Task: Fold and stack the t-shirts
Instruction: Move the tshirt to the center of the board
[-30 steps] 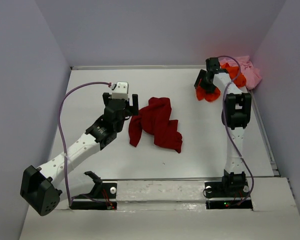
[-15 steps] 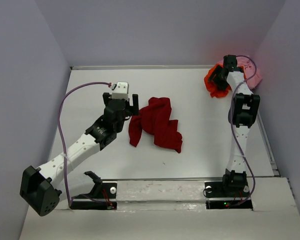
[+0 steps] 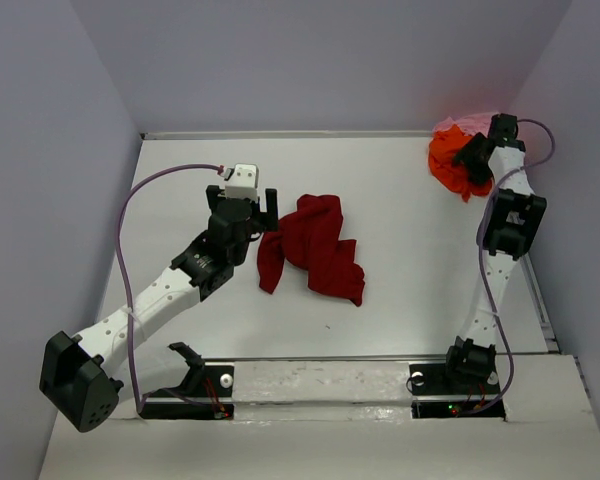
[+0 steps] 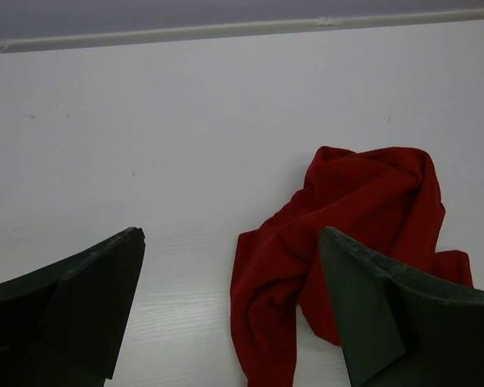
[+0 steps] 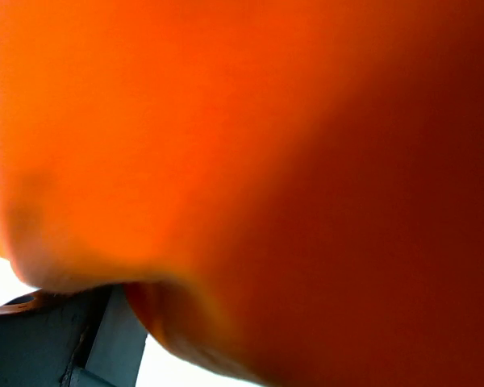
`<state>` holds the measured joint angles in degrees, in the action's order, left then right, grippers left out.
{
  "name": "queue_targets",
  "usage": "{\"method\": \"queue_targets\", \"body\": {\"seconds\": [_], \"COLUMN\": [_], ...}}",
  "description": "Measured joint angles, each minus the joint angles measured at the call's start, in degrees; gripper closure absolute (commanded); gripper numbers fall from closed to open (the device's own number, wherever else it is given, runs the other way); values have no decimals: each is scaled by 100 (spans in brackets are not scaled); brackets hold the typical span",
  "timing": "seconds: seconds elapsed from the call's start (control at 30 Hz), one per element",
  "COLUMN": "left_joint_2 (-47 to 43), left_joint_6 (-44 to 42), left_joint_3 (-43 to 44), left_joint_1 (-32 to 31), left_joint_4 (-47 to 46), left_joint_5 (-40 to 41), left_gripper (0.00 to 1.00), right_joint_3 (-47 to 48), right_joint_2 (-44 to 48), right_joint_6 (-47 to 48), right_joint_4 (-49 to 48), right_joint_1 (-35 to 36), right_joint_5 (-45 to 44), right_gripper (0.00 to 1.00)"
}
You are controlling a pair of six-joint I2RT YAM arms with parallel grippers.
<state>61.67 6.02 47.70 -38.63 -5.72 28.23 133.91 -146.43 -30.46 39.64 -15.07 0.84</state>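
Note:
The dark red t-shirt (image 3: pixel 315 245) lies crumpled in the middle of the white table (image 3: pixel 400 290). It also shows in the left wrist view (image 4: pixel 347 210). My left gripper (image 3: pixel 242 198) is open and empty just left of it, and its jaws stand wide apart in the wrist view (image 4: pixel 232 242). My right gripper (image 3: pixel 475 155) is shut on the bright orange t-shirt (image 3: pixel 448 162) and holds it bunched at the far right corner. Orange cloth (image 5: pixel 266 161) fills the right wrist view and hides the jaws. A strip of the pale pink t-shirt (image 3: pixel 460 124) shows behind the orange one.
Grey walls enclose the table on the left, back and right; the right arm reaches close to the right wall (image 3: pixel 570 150). A purple cable (image 3: pixel 140 200) loops off the left arm. The arm bases (image 3: pixel 460 380) sit at the near edge.
My right gripper has carried the orange t-shirt back and to the right, into the far corner over the pink one. The left arm and the dark red shirt have not moved.

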Motion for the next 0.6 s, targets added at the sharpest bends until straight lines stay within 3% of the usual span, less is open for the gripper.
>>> {"method": "queue_targets", "body": {"seconds": [0.27, 0.6], "left_joint_2": [0, 2], "left_joint_6": [0, 0], "left_joint_3": [0, 0], "left_joint_1": [0, -2], "left_joint_4": [0, -2], "left_joint_5": [4, 4], "left_gripper": [1, 1], "right_joint_3": [39, -20], "right_joint_2": [2, 708], "right_joint_6": [4, 114], "right_joint_4": [-68, -341], "right_joint_1": [-380, 122], "right_joint_5": [885, 2081], "right_gripper": [25, 24]}}
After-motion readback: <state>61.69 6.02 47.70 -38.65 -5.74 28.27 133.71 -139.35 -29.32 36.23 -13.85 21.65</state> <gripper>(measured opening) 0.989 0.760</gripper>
